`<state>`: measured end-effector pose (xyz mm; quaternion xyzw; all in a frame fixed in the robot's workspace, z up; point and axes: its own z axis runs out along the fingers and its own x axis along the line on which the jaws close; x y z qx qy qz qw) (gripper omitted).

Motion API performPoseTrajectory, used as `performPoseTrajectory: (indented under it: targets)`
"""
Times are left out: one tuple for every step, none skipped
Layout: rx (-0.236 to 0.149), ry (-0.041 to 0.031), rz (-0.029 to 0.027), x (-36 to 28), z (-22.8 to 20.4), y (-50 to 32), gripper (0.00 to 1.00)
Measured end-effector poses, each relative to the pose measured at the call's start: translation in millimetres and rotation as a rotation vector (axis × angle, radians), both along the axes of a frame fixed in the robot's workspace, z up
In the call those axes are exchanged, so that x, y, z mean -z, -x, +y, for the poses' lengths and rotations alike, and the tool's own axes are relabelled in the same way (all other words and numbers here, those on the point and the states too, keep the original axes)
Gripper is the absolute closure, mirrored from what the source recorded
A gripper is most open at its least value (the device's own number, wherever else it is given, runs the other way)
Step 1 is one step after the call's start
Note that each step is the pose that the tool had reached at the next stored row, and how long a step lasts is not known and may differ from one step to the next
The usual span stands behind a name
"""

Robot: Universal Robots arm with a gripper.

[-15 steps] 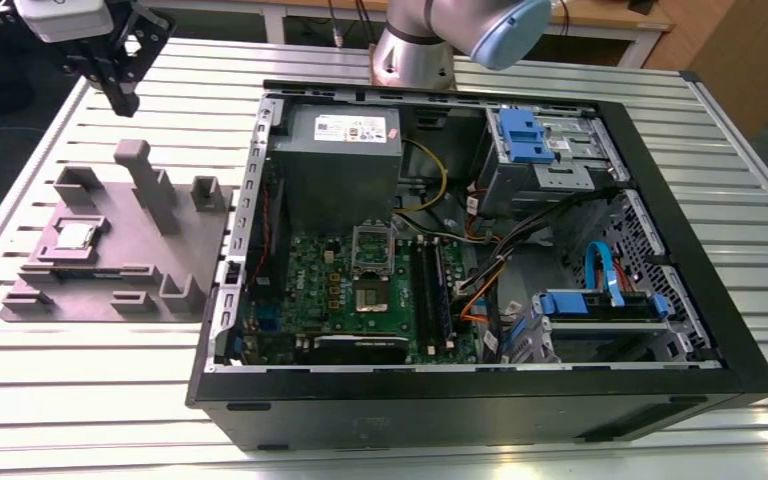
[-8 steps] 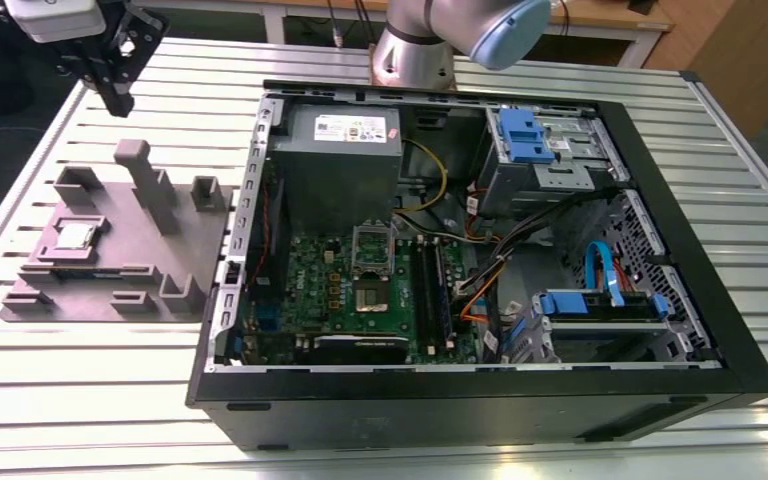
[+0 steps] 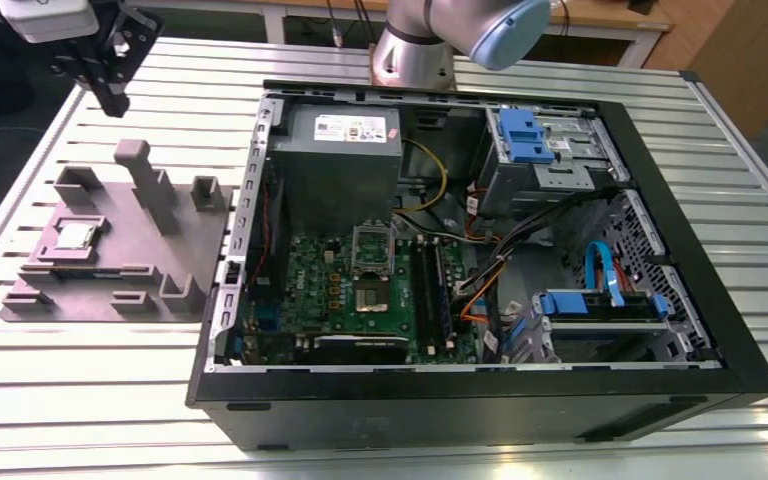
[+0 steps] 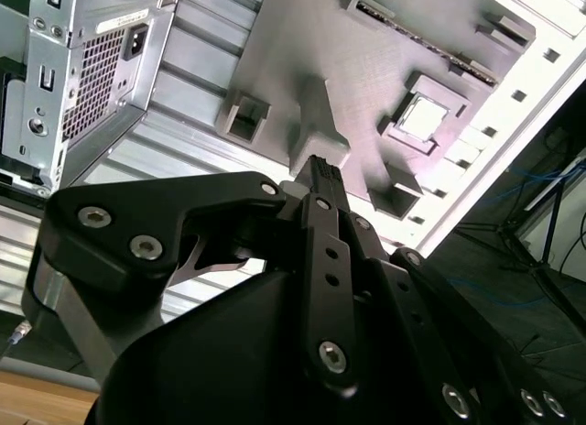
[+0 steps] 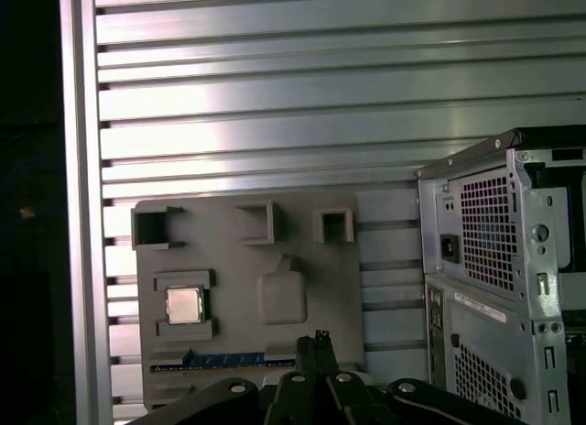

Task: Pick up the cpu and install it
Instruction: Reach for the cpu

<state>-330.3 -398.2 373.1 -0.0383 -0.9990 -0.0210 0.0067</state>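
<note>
The gripper [image 3: 117, 105] hovers high over the grey fixture [image 3: 117, 255] — fingers pinched together, empty — the cpu [image 3: 77, 236] sits in its pocket.

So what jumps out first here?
The open computer case lying on the slatted table, its green board bare. On the exterior view's left, a grey tray holds the small silvery cpu, with the gripper hanging over the tray, jaws shut.

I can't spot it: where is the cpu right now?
The cpu sits in a recess of the grey holder block, on the exterior view's left, outside the open computer case.
</note>
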Motion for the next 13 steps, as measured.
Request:
performPoseTrajectory:
  targets:
    - [0.000, 0.0000, 0.0001, 0.0, 0.0, 0.5, 0.90]
    - [0.000, 0.0000, 0.0001, 0.1, 0.0, 1.2, 0.90]
    - [0.000, 0.0000, 0.0002, 0.2, 0.0, 1.8, 0.90]
    - [0.000, 0.0000, 0.0003, 0.3, 0.0, 2.4, 0.90]
    - [0.000, 0.0000, 0.0003, 0.3, 0.0, 3.0, 0.90]
    - [0.000, 0.0000, 0.0004, 0.4, 0.0, 3.7, 0.90]
    - [0.000, 0.0000, 0.0004, 0.4, 0.0, 4.3, 0.90]
    - [0.000, 0.0001, 0.0005, 0.5, 0.0, 4.9, 0.90]
    - [0.000, 0.0001, 0.0006, 0.6, 0.0, 5.6, 0.90]
    - [0.000, 0.0000, 0.0007, 0.6, 0.0, 6.1, 0.90]
    - [0.000, 0.0001, 0.0008, 0.7, 0.0, 6.7, 0.90]
    - [0.000, 0.0000, 0.0008, 0.8, 0.0, 7.3, 0.90]
    - [0.000, 0.0000, 0.0009, 0.9, 0.0, 7.9, 0.90]
